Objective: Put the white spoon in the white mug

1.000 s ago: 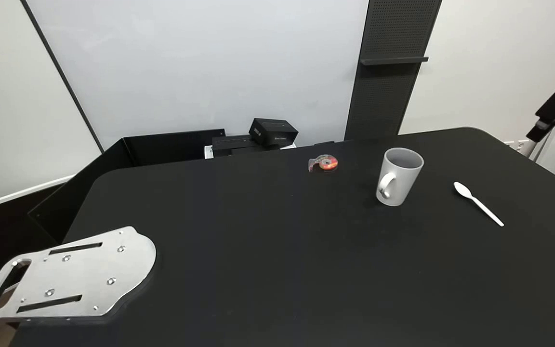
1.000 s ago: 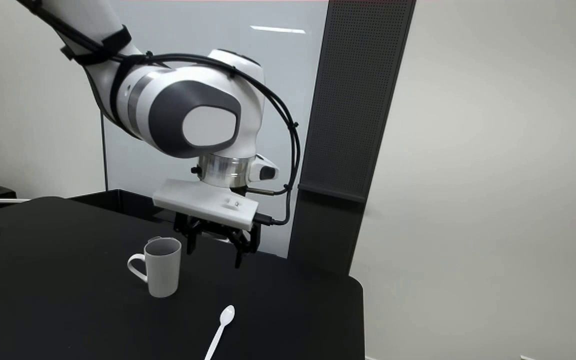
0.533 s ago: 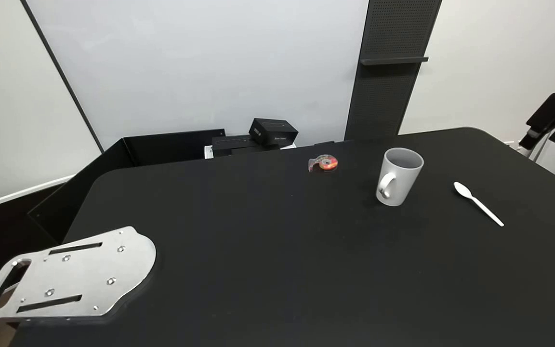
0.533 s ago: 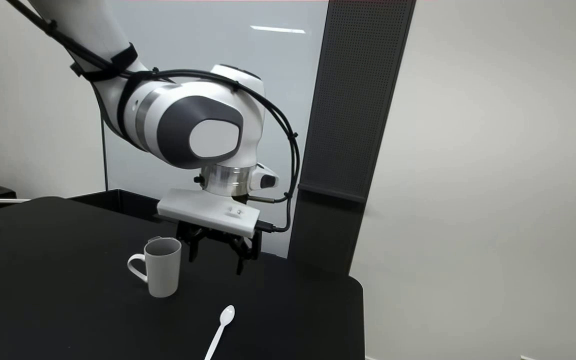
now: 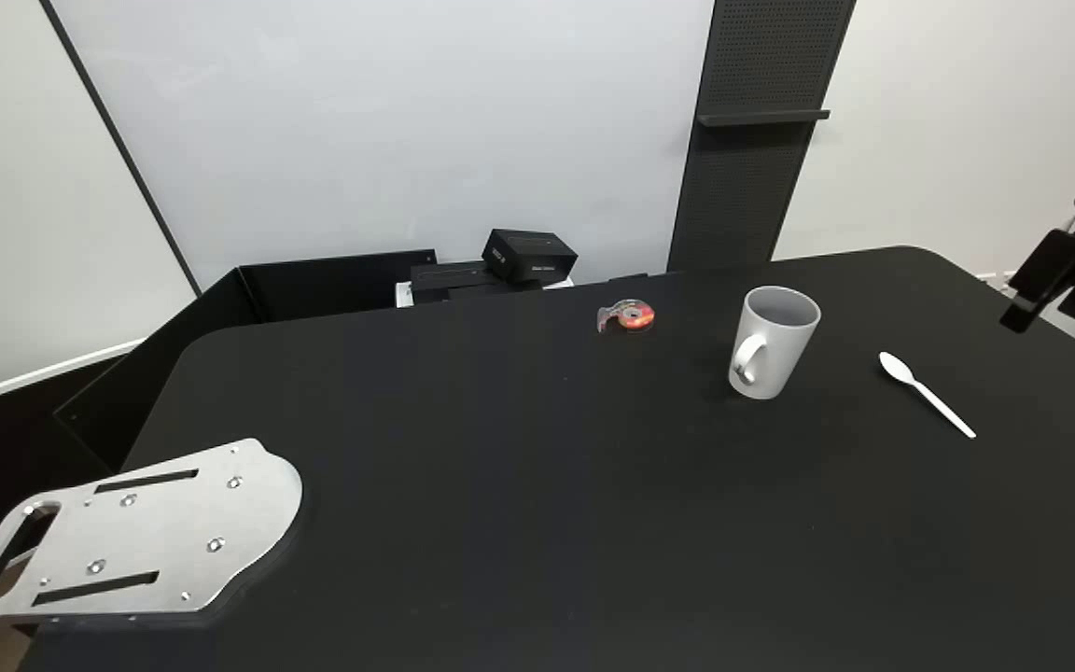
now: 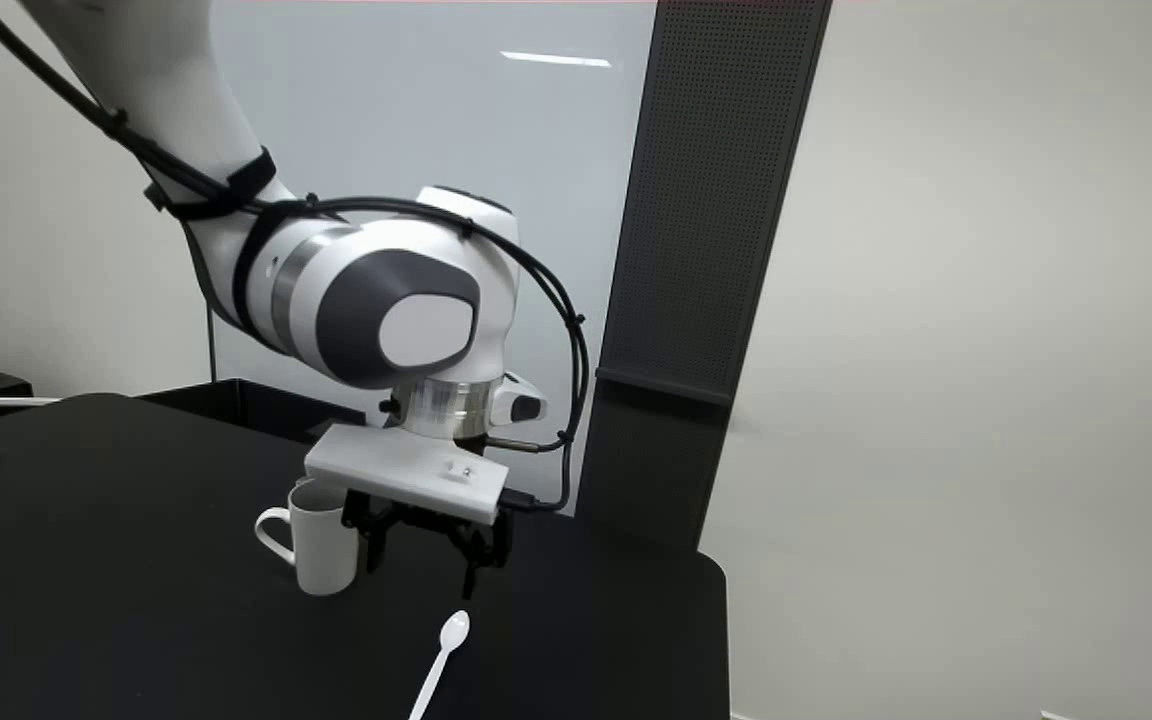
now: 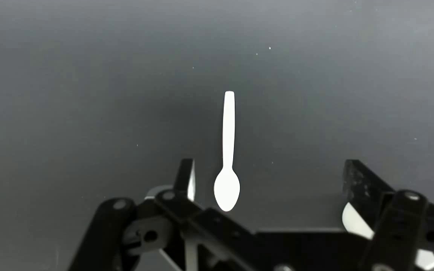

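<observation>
- Hovering over the table [image 5: 519, 485], the gripper [image 7: 271, 177] held nothing, its jaws wide.
- The spoon [image 7: 228, 150] lay flat there, apart from the upright mug [image 5: 776, 350].
- A good grasp likely called for centring the spoon's handle [image 7: 228, 130] between those jaws, dipping low, then closing.

One spoon [image 7: 228, 154], one mug [image 5: 780, 353], one tape dispenser [image 5: 638, 319], one metal plate [image 5: 160, 523]
</observation>
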Action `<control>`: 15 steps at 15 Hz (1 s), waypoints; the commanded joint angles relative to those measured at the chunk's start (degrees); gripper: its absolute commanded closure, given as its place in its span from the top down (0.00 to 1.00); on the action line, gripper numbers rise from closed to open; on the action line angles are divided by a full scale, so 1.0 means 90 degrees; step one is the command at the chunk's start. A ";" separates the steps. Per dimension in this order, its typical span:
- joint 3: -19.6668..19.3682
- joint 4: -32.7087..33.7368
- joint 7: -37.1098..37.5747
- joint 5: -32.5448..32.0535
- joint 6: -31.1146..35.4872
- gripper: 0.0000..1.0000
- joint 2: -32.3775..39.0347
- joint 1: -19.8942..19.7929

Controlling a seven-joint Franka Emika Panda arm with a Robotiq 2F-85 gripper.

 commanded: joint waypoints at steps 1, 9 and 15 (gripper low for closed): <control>0.0092 0.0061 0.0473 -0.0210 0.0476 1.00 0.0476 -0.0048; 0.0764 0.0240 0.0271 0.0035 0.1712 1.00 0.1229 -0.0590; 0.0887 0.0533 0.0293 -0.0141 0.2127 1.00 0.1826 -0.0781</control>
